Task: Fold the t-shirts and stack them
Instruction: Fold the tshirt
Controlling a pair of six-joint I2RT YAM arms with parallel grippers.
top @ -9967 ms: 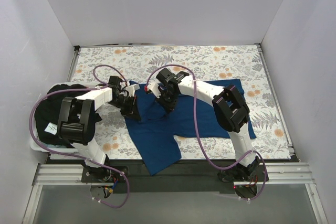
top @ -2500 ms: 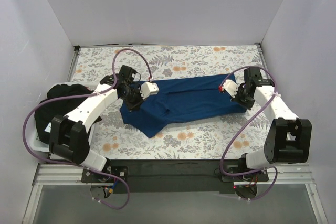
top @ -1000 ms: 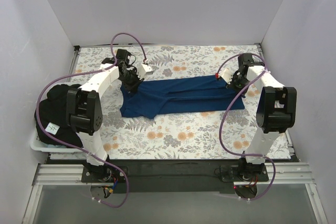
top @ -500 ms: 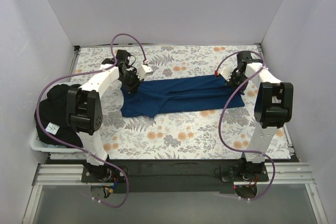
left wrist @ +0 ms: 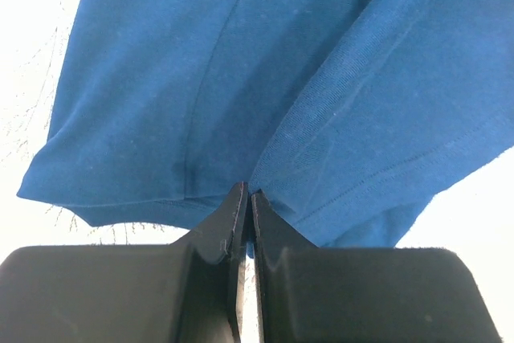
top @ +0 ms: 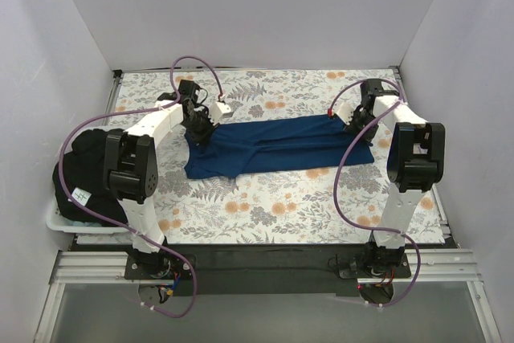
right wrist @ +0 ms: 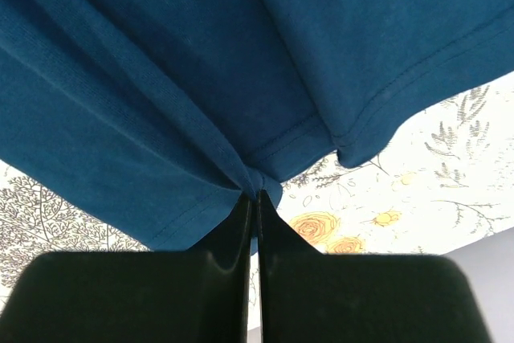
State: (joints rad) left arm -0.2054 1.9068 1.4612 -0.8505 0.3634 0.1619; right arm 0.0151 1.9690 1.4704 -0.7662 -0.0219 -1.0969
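Stretching left to right across the far half of the floral cloth (top: 281,198), the blue shirt (top: 273,146) lies as a long folded band. Its left end is wider and reaches nearer than its right end.

The left gripper (top: 201,128) sits partway along the left end of the band. In the left wrist view its fingers are pressed together on a pinch of the blue fabric, right where two layers of the shirt meet at a hemmed edge. The right gripper (top: 353,122) sits near the middle of the right end. In the right wrist view its fingers are likewise closed tight on a gathered bit of hem, and creases fan out from that point. A patch of the floral cloth shows past the shirt's edge there. Whether either held spot is lifted off the cloth cannot be told.

Well apart at the left edge of the scene, the black shirt (top: 84,170) is heaped in a white bin (top: 60,222), with a small white tag (top: 79,195) on its near side.
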